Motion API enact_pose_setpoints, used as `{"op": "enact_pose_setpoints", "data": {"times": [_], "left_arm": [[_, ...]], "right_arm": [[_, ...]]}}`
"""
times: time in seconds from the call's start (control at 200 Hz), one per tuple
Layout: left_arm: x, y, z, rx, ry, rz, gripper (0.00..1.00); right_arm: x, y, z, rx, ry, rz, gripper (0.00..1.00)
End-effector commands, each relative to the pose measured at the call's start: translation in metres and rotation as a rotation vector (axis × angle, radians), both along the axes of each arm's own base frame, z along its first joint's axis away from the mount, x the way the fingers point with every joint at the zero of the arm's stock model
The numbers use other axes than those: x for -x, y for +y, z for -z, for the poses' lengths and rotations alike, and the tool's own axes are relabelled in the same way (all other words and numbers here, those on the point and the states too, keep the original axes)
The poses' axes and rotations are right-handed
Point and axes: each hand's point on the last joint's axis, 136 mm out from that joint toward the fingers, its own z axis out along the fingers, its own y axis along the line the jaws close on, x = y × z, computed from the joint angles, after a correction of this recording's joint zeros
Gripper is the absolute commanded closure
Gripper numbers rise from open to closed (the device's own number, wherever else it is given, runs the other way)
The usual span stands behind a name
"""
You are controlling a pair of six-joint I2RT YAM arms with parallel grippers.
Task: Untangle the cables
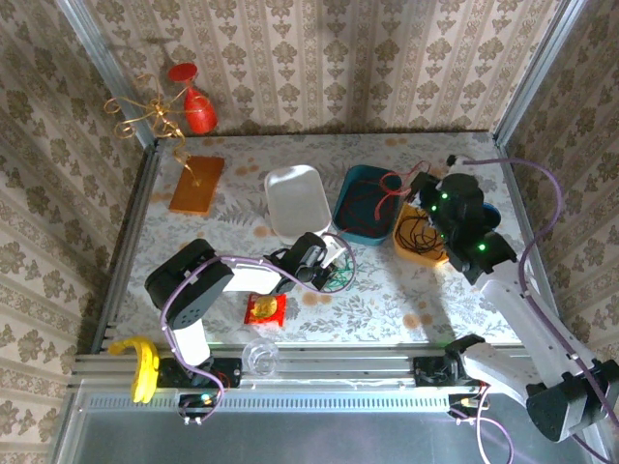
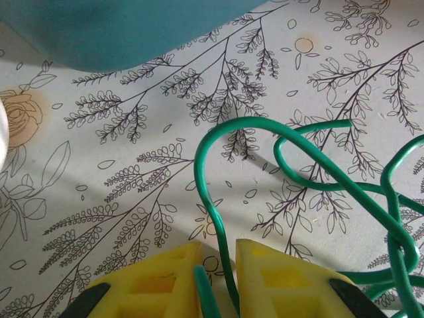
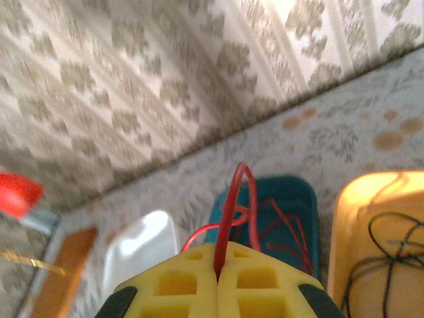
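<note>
Left gripper: part open around green cable, which loops on floral table. Right gripper: pressed together on red cable that trails into teal bin. Black cable: in orange tray.

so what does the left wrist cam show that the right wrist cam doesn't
Left wrist: the green cable, between the left end effector's open fingers, looping over the table. Right wrist: the red cable pinched in the right end effector and trailing into the teal bin, the black cable in the orange tray, a white tray. Both: the teal bin and the floral table.
</note>
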Motion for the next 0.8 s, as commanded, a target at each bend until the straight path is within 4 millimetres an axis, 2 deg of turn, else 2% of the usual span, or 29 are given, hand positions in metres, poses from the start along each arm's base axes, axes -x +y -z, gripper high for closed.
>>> {"op": "enact_pose_setpoints", "data": {"times": [0.0, 0.125, 0.32, 0.64, 0.795], "left_arm": [[0.02, 0.013, 0.03, -0.105, 0.07, 0.046, 0.8], [0.02, 0.015, 0.029, -0.103, 0.063, 0.038, 0.8], [0.019, 0.016, 0.03, -0.107, 0.063, 0.031, 0.8], [0.017, 0.015, 0.029, -0.105, 0.06, 0.026, 0.8], [0.017, 0.014, 0.029, -0.105, 0.06, 0.027, 0.8]], "right_arm": [[-0.011, 0.0, -0.021, -0.099, -0.064, -0.022, 1.0], [-0.024, 0.003, -0.015, -0.078, -0.037, -0.05, 1.0], [-0.042, 0.024, -0.004, -0.129, -0.013, -0.149, 1.0], [-0.043, 0.047, -0.03, -0.129, -0.071, -0.273, 1.0], [-0.04, 0.047, -0.051, -0.106, -0.116, -0.277, 1.0]]}}
